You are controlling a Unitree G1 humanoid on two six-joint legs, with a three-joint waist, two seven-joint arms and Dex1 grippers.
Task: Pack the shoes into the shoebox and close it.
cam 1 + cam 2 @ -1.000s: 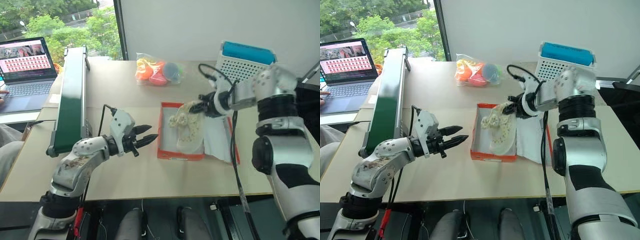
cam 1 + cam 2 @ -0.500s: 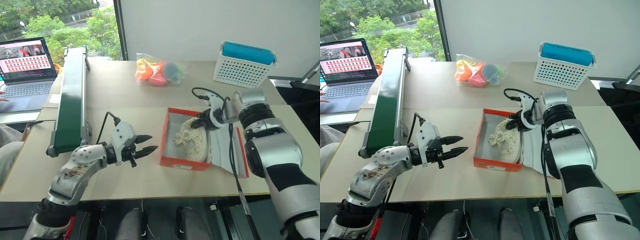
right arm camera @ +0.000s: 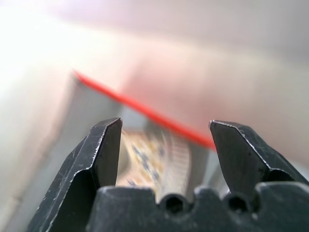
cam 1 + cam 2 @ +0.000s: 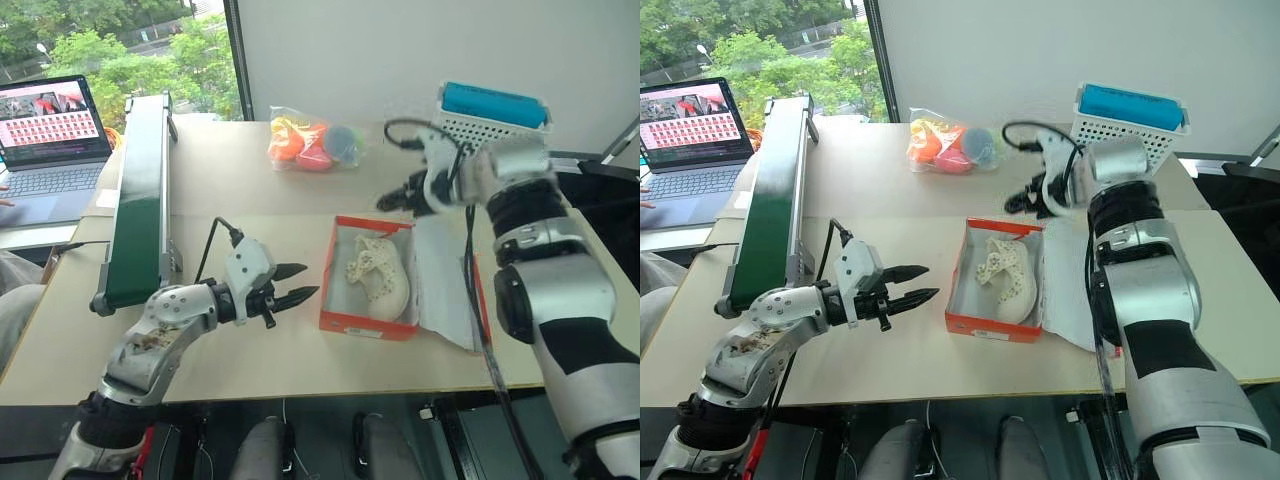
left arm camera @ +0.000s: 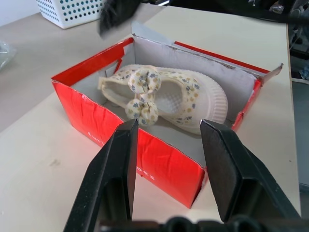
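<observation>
The orange-red shoebox (image 4: 352, 322) stands open on the table, its white-lined lid (image 4: 447, 285) lying flat to the right. A cream shoe lies inside it, and one small bow shows on it. My right gripper (image 4: 396, 200) hangs open and empty above the box's far edge; in its wrist view its fingers (image 3: 102, 145) frame the shoe (image 3: 155, 162) below. My left gripper (image 4: 297, 283) is open and empty, level with the table and a short way left of the box, pointing at it.
A bag of orange and pink toys (image 4: 312, 144) lies at the back centre. A white basket with a teal top (image 4: 492, 116) stands at the back right. A long green conveyor (image 4: 142, 195) runs along the left, with a laptop (image 4: 52, 135) beyond it.
My right gripper has opened, left the shoe in the box, and moved towards the box's far edge. The left arm has stayed in place.
</observation>
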